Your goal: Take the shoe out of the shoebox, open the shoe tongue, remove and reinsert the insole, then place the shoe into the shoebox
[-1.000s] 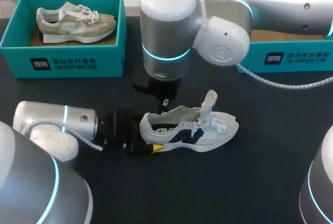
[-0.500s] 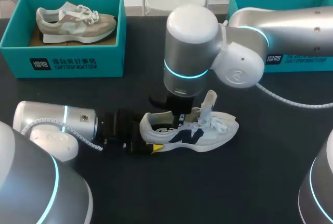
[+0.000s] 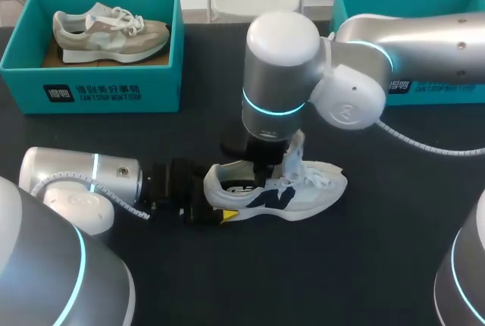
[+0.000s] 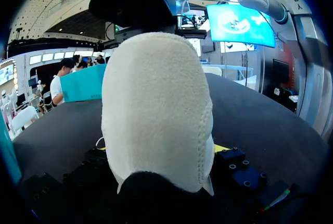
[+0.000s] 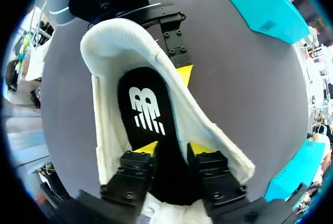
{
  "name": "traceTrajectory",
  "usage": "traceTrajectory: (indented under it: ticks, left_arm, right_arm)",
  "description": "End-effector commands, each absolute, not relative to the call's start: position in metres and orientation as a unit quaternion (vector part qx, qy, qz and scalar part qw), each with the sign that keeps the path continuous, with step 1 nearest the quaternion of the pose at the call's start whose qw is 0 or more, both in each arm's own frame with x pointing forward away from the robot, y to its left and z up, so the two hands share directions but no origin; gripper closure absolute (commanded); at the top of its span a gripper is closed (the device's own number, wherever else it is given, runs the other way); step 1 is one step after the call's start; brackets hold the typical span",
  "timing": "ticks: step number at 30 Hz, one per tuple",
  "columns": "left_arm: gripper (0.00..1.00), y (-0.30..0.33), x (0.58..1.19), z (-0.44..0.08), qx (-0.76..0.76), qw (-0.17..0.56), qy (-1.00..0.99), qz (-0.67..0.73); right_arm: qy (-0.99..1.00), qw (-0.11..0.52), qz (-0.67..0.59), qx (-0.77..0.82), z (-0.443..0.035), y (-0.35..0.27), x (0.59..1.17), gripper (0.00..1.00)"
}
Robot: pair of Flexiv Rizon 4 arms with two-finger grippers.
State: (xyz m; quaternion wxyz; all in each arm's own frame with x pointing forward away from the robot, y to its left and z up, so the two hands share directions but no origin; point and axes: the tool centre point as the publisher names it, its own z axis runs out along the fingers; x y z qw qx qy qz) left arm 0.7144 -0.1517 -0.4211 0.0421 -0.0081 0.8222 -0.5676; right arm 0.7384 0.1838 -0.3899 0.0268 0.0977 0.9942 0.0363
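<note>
Two shoes: a white shoe (image 3: 280, 189) near the middle of the one table (image 3: 364, 265), a beige shoe (image 3: 110, 32) far left. Two teal boxes, both far: left box (image 3: 91, 91) and right box (image 3: 439, 87). One black insole (image 5: 148, 114), inside the white shoe. Two arms, left arm (image 3: 76, 182) and right arm (image 3: 409, 45); two grippers, left gripper (image 3: 216, 199) and right gripper (image 5: 169, 148).

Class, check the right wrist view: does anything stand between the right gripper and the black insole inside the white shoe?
Nothing visible does. The right gripper is open inside the shoe opening, its yellow tips right above the bare black insole.
</note>
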Motion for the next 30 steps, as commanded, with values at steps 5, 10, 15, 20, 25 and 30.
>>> traceTrajectory:
  ticks: [5, 10, 15, 20, 25, 30]
  left_arm:
    - [1.0, -0.153, 0.715, -0.425, -0.008, 0.042, 0.823, -0.566]
    - [1.0, -0.153, 0.715, -0.425, -0.008, 0.042, 0.823, -0.566]
    - [1.0, -0.153, 0.715, -0.425, -0.008, 0.042, 0.823, -0.566]
    - [1.0, -0.153, 0.715, -0.425, -0.008, 0.042, 0.823, -0.566]
    - [1.0, -0.153, 0.715, -0.425, -0.008, 0.042, 0.823, -0.566]
    - [1.0, -0.153, 0.715, -0.425, -0.008, 0.042, 0.823, -0.566]
  right_arm:
    - [0.995, -0.012, 0.045, 0.086, -0.436, 0.202, 0.734, 0.13]
    - [0.992, -0.014, 0.052, 0.115, -0.437, 0.201, 0.717, 1.0]
    - [0.988, 0.002, 0.049, 0.146, -0.43, 0.193, 0.708, 1.0]
    - [0.986, 0.018, 0.034, 0.161, -0.421, 0.187, 0.707, 1.0]
    - [0.985, 0.029, 0.03, 0.167, -0.414, 0.183, 0.711, 1.0]
    - [0.984, 0.053, 0.026, 0.166, -0.395, 0.178, 0.714, 1.0]
